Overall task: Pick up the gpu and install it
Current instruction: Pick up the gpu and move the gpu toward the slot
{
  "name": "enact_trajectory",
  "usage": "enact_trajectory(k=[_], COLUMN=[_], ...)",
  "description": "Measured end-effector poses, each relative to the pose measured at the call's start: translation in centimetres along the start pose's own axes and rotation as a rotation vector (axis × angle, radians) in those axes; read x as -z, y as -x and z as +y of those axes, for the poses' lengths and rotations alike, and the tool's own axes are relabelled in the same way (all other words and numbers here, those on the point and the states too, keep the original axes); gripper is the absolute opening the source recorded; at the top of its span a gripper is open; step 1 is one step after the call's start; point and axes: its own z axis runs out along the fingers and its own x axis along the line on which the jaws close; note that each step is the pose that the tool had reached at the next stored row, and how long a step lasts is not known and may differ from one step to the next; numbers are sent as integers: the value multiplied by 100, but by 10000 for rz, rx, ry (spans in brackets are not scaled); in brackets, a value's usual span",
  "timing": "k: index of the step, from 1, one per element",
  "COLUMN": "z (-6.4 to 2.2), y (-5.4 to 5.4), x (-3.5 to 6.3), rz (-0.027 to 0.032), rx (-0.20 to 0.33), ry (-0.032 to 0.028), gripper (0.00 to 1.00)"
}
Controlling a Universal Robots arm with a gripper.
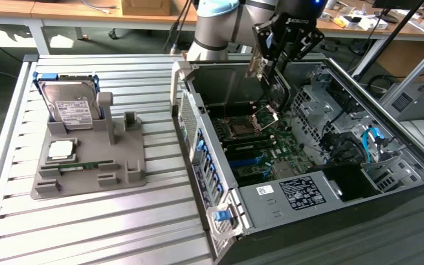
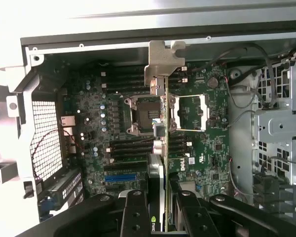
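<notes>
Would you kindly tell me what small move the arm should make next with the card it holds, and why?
Probably a short sideways shift, not a descent. The black gripper is shut on the thin dark-edged gpu with a silver end bracket, which hangs on end over the open metal processor socket of the green motherboard; the long black and blue expansion slots lie beside it.

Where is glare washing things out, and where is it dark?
Wrist view: beyond the computer case wall it's blown out white; the gpu's bracket glints. Exterior view: the table slats shine softly; the case's near corner sits in shadow.
</notes>
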Motion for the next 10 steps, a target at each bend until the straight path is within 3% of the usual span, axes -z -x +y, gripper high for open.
enact_trajectory(k=[10], z=[4], y=[42], x=[-41], rz=[-3], rx=[1], ry=[-26], gripper=[27])
